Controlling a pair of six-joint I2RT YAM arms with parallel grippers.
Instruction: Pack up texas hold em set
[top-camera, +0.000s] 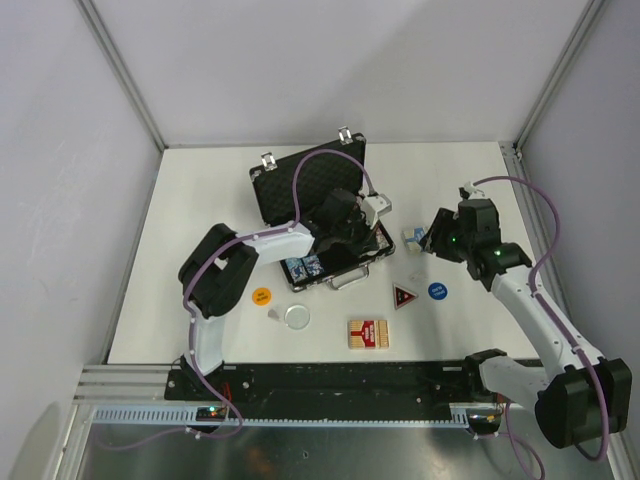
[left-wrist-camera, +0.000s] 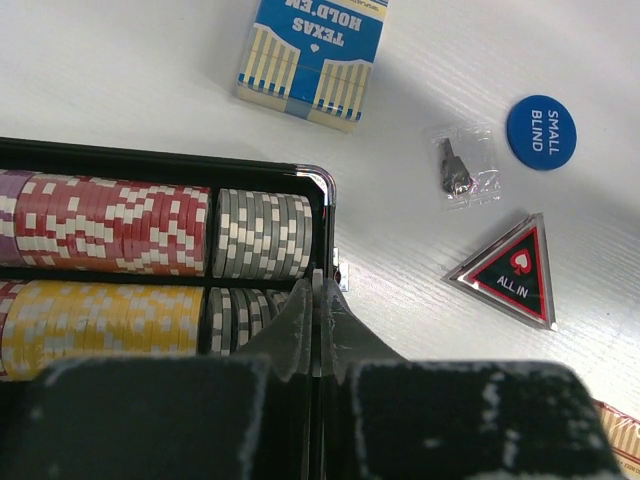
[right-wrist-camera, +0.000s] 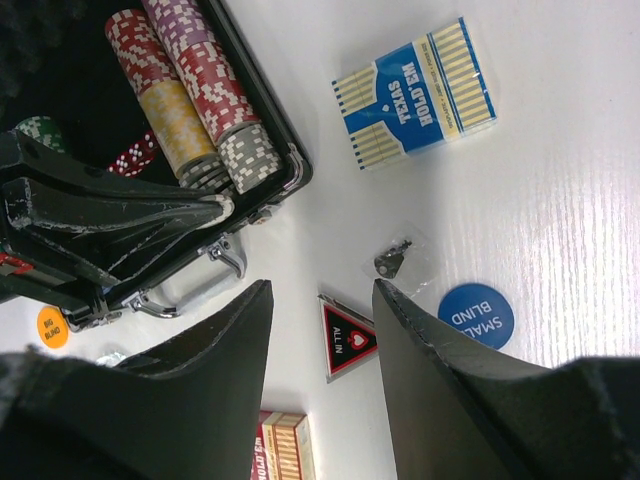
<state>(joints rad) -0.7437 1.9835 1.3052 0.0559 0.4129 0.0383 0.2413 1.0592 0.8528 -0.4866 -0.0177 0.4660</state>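
Lying open near the middle of the worktop (top-camera: 200, 200), the briefcase (top-camera: 345, 268) has its foam-lined lid (top-camera: 308, 185) raised at the far side and its handle facing the arm bases.

1. Left tool (left-wrist-camera: 318, 288): positioned low over the right end wall of the briefcase, beside the grey chips (left-wrist-camera: 264, 234). The jaws are narrow, the fingers pressed together. Whether they pinch the wall cannot be told.
2. Right tool (right-wrist-camera: 320, 290): held above the worktop to the right of the briefcase, jaws partly open, nothing between them.
3. Chip rows: red-and-white chips (left-wrist-camera: 110, 225) and yellow chips (left-wrist-camera: 100, 325) sit in adjacent rows inside the base, each ending in a short grey stack.
4. Items outside the briefcase, all on the worktop:
   - blue card deck (right-wrist-camera: 415, 92), just right of the briefcase;
   - key bag (right-wrist-camera: 395, 260), a small clear pouch between that deck and the red triangle (right-wrist-camera: 345, 335);
   - blue button (right-wrist-camera: 476, 315), marked SMALL BLIND, beside the triangle;
   - red card deck (top-camera: 369, 333), nearer the arm bases;
   - orange button (top-camera: 261, 296), at the left front of the briefcase.
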